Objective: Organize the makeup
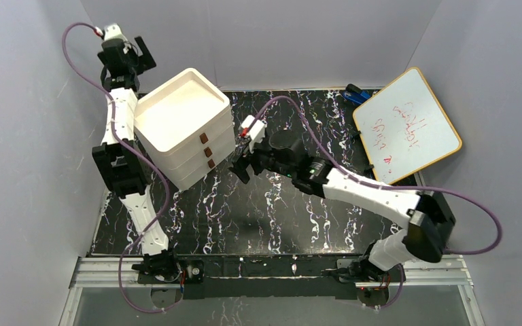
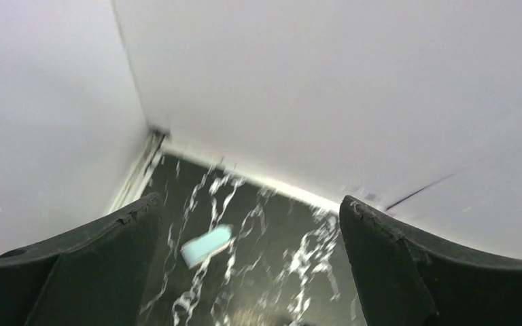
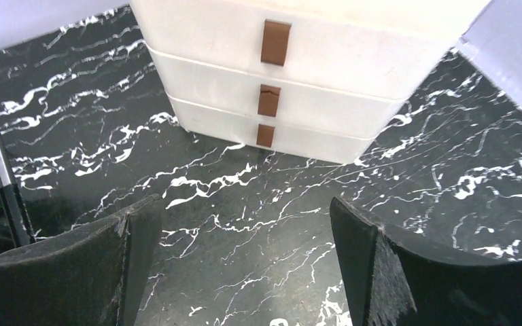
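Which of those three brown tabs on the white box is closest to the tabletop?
The bottom tab, on the lowest drawer; the middle tab and top tab sit stacked above it, farther from the table.

The left arm (image 1: pixel 124 119) is raised high toward the far left, the left gripper (image 2: pixel 250 200) held wide apart — the right arm (image 1: pixel 374 193) is stretched leftward, the right gripper (image 3: pixel 245 200) with fingers (image 3: pixel 380 272) likewise spread.

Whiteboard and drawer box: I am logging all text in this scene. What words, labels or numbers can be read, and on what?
Whiteboard: red handwriting, too small and scrawled to read.
White drawer box: no text, only plain brown tabs.
Elsewhere: no readable text in any view.
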Available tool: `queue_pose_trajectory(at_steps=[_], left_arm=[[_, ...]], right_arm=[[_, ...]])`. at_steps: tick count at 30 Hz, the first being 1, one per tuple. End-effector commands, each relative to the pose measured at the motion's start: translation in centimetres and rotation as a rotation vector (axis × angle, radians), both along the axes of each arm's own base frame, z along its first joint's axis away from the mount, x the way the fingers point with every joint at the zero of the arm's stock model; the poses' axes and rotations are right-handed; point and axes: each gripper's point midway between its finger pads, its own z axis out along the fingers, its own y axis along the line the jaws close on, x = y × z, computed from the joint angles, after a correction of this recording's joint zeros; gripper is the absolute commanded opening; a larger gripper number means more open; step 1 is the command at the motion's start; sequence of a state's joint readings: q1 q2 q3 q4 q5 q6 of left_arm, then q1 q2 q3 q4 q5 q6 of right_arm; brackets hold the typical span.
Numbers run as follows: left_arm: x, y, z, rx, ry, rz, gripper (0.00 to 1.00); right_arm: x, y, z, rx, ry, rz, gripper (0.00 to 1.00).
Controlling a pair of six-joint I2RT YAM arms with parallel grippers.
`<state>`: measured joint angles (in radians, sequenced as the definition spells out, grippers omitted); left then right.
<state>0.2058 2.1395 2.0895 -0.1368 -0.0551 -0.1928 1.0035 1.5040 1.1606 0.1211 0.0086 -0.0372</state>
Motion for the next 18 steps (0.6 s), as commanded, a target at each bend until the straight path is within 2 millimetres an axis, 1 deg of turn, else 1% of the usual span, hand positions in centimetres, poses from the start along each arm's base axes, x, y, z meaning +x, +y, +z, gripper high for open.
queue_pose_trajectory(at_steps=[1, 3, 5, 7, 8, 9, 11, 13, 15, 18], left_arm=[[-3.3, -2.1, 19.2, 0.097, -0.401, -0.021, 0.98], [-4.8, -2.7, 22.4, 0.090, -0.466, -0.032, 0.98], [-6.5, -4.2, 25.3, 0.079, -0.516, -0.083, 0.98], [-8.2, -6.8, 27.7, 0.070, -0.536, -0.191, 0.99], [-9.2, -8.2, 28.5, 0.060, -0.524, -0.244, 0.98], [-10.6, -9.6, 30.0, 0.047, -0.547, -0.303, 0.98], [-12.9, -11.9, 31.6, 0.030, -0.580, -0.414, 0.98], [-15.2, -13.4, 33.0, 0.040, -0.609, -0.472, 0.98], [-17.0, -14.1, 34.5, 0.026, -0.647, -0.496, 0.98], [-18.9, -16.2, 35.7, -0.014, -0.669, -0.599, 0.99]], right_arm=[[-0.5, -2.8, 1.4, 0.000, -0.026, -0.057, 0.99], [-0.5, -3.8, 2.0, 0.014, -0.030, -0.093, 0.99], [-0.4, -4.9, 2.6, 0.018, -0.030, -0.132, 0.99], [-0.4, -5.7, 3.5, 0.026, -0.040, -0.160, 0.99], [-0.4, -6.0, 4.2, 0.039, -0.050, -0.170, 0.99], [-0.4, -6.4, 5.1, 0.055, -0.060, -0.179, 0.99], [-0.3, -7.1, 6.8, 0.076, -0.091, -0.200, 0.99], [-0.1, -7.8, 8.2, 0.087, -0.120, -0.225, 0.99], [-0.1, -8.4, 8.5, 0.070, -0.129, -0.238, 0.99], [-0.1, -8.9, 8.5, 0.061, -0.132, -0.248, 0.99]])
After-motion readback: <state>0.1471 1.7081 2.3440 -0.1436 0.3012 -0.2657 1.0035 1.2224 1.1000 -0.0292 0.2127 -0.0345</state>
